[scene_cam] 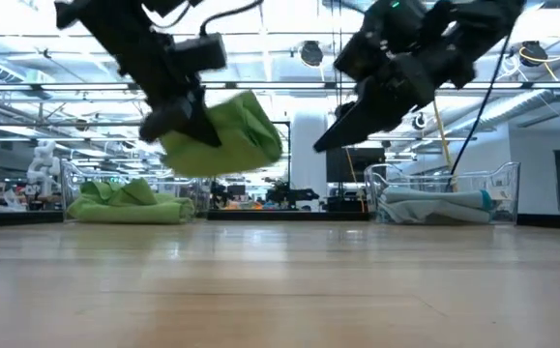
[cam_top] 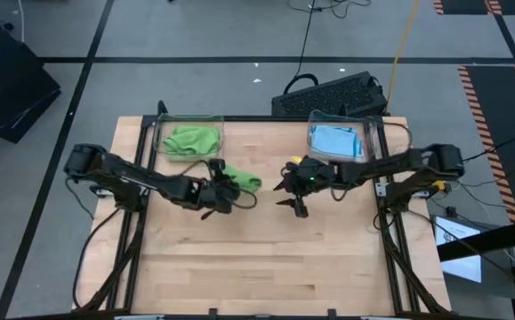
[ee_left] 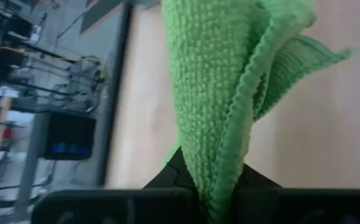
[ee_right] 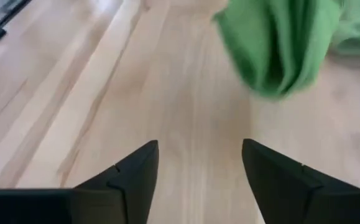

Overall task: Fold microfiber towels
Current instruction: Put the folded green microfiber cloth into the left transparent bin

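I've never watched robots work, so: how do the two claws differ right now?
The left gripper is shut on a green towel, holding it off the table; the right gripper holds nothing. The left one's jaws are pinched together; the right one's fingers stand apart. Both hang above the wooden table.

Two clear bins (cam_top: 206, 120) (cam_top: 373, 133) sit on the wooden table (cam_top: 257, 258); a black case with a handle lies behind it.

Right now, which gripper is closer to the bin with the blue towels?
Right. The right gripper hangs open over the table just in front of the bin of blue towels; the left gripper, shut on a green towel, is farther off, toward the other bin.
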